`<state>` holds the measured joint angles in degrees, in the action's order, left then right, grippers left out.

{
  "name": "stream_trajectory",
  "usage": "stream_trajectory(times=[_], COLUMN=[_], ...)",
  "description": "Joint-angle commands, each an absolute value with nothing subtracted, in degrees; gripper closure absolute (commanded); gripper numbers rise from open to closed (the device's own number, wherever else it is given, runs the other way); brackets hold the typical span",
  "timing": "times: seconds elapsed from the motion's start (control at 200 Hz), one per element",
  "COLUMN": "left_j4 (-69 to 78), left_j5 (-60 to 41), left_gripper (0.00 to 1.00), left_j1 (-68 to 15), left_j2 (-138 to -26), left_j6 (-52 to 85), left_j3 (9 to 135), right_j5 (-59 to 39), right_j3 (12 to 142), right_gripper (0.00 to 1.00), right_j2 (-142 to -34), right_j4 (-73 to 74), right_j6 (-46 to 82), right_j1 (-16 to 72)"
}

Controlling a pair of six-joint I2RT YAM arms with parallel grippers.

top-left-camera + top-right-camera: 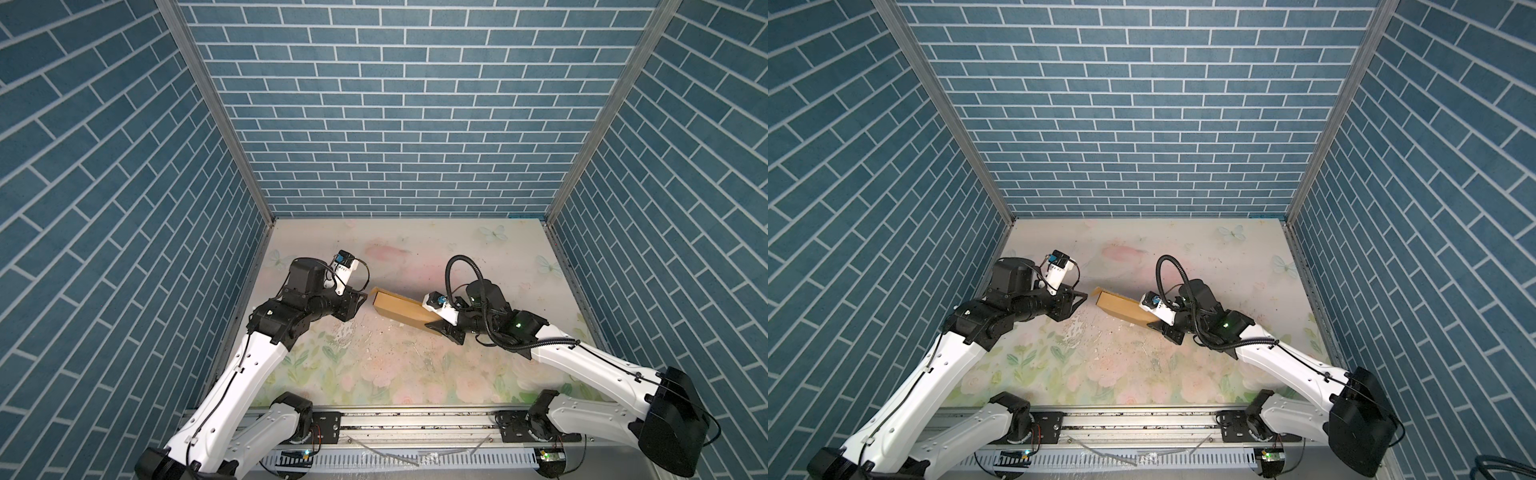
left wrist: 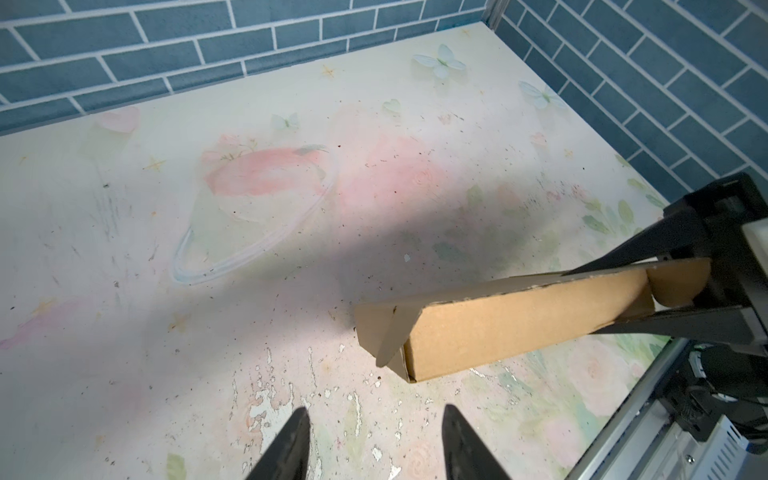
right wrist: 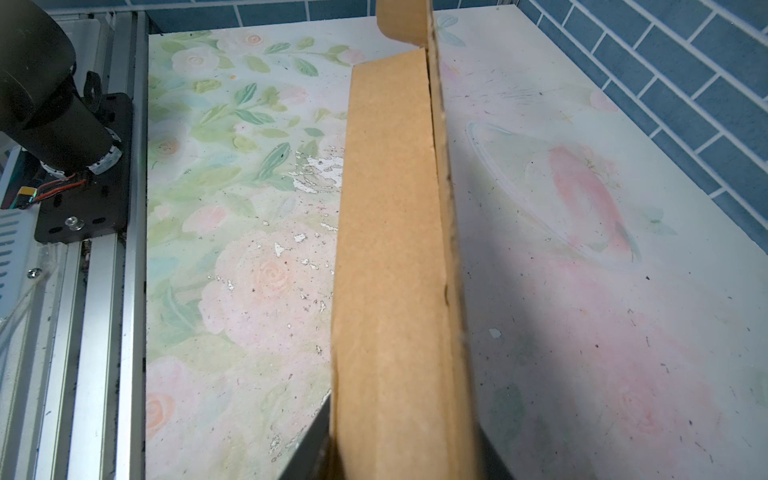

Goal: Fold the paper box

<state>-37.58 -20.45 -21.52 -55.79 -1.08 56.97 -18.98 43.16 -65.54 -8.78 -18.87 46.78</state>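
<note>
The paper box is a folded, shallow piece of plain brown cardboard held up in the air above the middle of the floral table. My right gripper is shut on its right end, one finger on each broad face, as the right wrist view shows. In the left wrist view a loose flap sticks out at the box's free end. My left gripper hovers just left of that end, open, touching nothing.
Blue brick-pattern walls close in the back and both sides. An aluminium rail with the arm bases runs along the front edge. The table cover has worn, flaking patches in front of the box.
</note>
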Motion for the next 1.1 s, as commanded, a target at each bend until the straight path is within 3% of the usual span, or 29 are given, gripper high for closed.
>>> stream_trajectory(times=[0.0,0.42,0.76,1.095], left_j4=[-40.3,-39.7,-39.2,-38.9], left_j5=[-22.7,-21.8,-23.0,-24.0], left_gripper=[0.49,0.60,0.77,0.83], left_j1=[-22.6,-24.0,-25.1,-25.9], left_j2=[-57.5,-63.0,-66.6,-66.7], left_j6=[-4.6,-7.1,-6.1,-4.3], left_j3=[58.8,61.7,62.1,62.3], right_j5=[-20.5,-21.6,-21.0,-19.3], right_j3=[45.2,45.5,44.7,44.9], right_gripper=[0.78,0.79,0.80,0.81], right_j2=[-63.4,-63.3,-62.9,-64.2], right_j4=[-9.8,-10.9,-10.2,-10.6], right_j6=[-18.8,-19.2,-19.4,-20.1], right_j1=[46.5,46.5,46.5,46.5])
